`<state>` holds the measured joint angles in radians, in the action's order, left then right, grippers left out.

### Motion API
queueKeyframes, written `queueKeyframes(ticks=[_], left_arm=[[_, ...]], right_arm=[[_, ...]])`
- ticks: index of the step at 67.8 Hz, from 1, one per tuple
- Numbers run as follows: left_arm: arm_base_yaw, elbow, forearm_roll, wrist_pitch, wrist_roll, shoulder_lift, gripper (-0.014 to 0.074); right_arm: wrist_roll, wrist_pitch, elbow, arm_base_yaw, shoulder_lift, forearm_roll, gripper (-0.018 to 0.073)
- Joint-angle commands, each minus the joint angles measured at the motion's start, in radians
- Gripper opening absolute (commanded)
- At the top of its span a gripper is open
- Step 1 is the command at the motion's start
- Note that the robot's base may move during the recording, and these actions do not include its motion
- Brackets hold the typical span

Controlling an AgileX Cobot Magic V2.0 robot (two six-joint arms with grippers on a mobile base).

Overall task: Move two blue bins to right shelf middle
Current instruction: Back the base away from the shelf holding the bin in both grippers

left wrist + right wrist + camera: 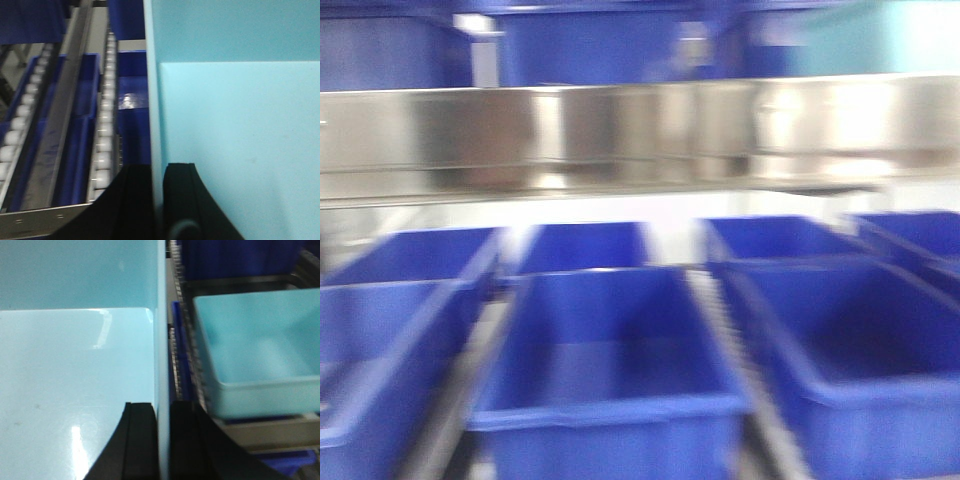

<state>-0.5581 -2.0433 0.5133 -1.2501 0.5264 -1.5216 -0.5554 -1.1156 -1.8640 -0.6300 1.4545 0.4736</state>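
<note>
**A:** Which arm has the bin, and where is it?

**B:** Both have it. Left of the pale sky-blue rectangular plastic bin (235, 150) lie dark blue plastic bins (132, 130) and white roller tracks (105, 125). The left gripper (157, 172) straddles that bin's left wall. Its jaws are clenched on the wall, with one black pad outside and one inside.

**A:** And its far side?

**B:** The right gripper (164, 410) does the same on the right wall, jaws clamped tight. So the bin lies right of the left jaws and left of the right jaws, carried between them. Neither arm is nearer.

**A:** Its long axis?

**B:** Both gripped walls run straight away from the wrist cameras, so I judge the long axis points forward, toward the rack. The whole outline is out of frame, so I can't be sure.

**A:** The other bin?

**B:** A second pale sky-blue plastic bin (260, 355) sits just right of the held one. It is apart from it, with a strip of rollers between, and it rests above a steel front rail (270, 432). I take that for the middle level, but the front view is too blurred to confirm. It shows a brushed stainless-steel shelf lip (640, 130).

**A:** So what does the placing turn on?

**B:** On that gap. The held bin belongs left of its twin, and the right jaws sit on the wall facing the twin. I'd expect little room there.
</note>
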Motion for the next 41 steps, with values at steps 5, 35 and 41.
queueKeyframes(ticks=[5,35,41], left_arm=[[-0.007,-0.013,0.021,0.029,0.002,0.018,-0.0111],[-0.007,-0.013,0.021,0.029,0.002,0.018,-0.0111],[-0.007,-0.013,0.021,0.029,0.002,0.018,-0.0111]], right_arm=[[0.006,0.025,-0.011,0.002,-0.011,0.047,-0.0162],[0.006,0.025,-0.011,0.002,-0.011,0.047,-0.0162],[0.006,0.025,-0.011,0.002,-0.011,0.047,-0.0162]])
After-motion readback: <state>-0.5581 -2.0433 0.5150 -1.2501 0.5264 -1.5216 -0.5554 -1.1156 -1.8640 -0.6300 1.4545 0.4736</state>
